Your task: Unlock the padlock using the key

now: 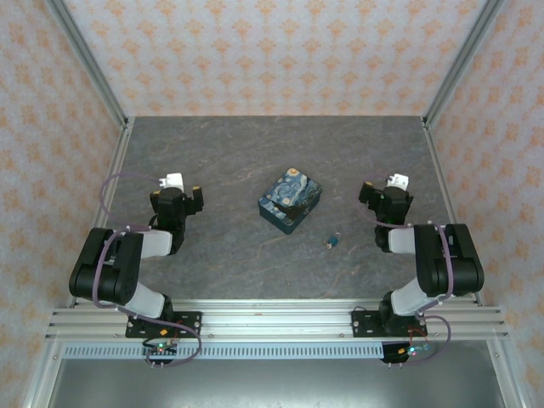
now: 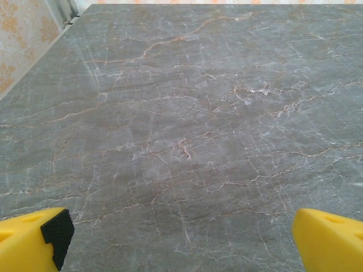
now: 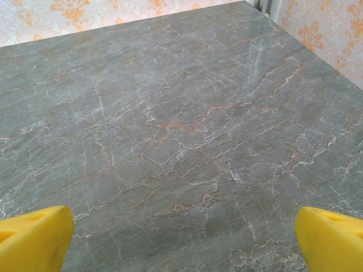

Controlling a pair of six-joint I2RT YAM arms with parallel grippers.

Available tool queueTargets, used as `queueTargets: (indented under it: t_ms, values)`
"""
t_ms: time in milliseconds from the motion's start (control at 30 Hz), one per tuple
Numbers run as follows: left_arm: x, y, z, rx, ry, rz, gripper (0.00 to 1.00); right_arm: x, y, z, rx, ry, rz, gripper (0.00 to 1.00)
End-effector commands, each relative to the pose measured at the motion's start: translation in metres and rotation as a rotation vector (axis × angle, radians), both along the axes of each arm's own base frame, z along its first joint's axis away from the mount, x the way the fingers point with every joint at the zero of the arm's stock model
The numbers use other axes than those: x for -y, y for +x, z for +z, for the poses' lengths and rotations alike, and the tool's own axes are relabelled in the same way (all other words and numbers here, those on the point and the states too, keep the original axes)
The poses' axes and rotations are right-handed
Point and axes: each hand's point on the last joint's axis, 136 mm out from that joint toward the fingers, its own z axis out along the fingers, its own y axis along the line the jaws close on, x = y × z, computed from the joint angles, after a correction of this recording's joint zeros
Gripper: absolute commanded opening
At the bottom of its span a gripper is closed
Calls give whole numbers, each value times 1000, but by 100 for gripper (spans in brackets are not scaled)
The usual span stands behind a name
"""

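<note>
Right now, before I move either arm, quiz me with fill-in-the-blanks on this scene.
The left hand and right hand are both ___, holding nothing.
The padlock sits on the table ___ the two hands.
The key lies nearer the ___ hand.
Missing: open; between; right.

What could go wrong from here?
1. The key is tiny and lies flat on the table; the open right gripper could nudge it away rather than pinch it.
2. The padlock sits unheld and skewed; unless the left gripper braces it, it may slide during insertion.
</note>
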Motion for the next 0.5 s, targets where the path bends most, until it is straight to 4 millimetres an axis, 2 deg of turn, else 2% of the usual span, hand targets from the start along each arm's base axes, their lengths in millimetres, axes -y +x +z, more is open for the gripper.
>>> queueTargets:
  t_ms: [0,467]
  values:
    - [0,8,12,42,13,-14,100,-3,1,6,27,13,10,99]
    - [0,8,12,43,13,-15,100,-8,3,6,19,9,35,99]
